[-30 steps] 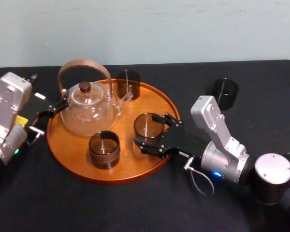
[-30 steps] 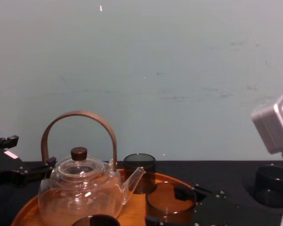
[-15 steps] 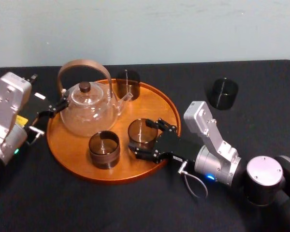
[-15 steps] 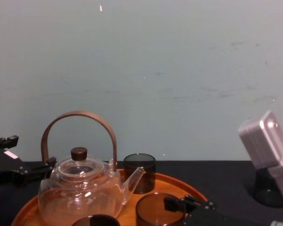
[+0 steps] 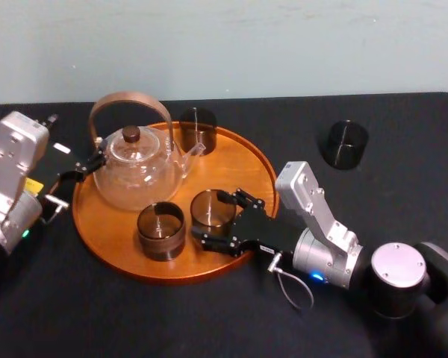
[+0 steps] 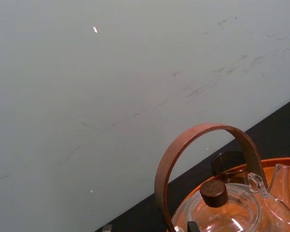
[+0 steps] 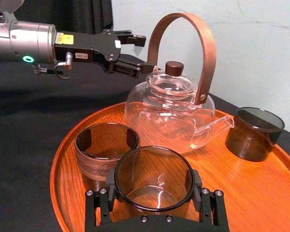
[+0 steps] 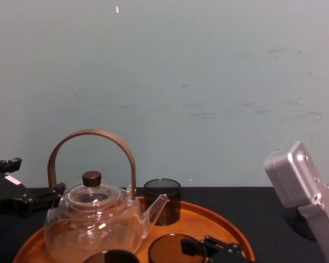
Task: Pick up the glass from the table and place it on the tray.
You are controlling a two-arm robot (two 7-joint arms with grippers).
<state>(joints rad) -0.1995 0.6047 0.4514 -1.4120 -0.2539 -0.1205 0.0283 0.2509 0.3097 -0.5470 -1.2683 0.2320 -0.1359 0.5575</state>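
Right hand (image 5: 211,218) carried glass (image 5: 213,206) inward from tray (image 5: 235,153) rim.

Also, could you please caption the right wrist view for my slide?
Right gripper shut on a smoked glass within the tray's rim, beside another glass and the teapot; left gripper beyond.

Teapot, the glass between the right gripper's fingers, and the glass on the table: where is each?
teapot (image 7: 170,104), right wrist view, clear belly.
held glass (image 5: 210,216), head view, side wall.
table glass (image 5: 347,155), head view, side wall.
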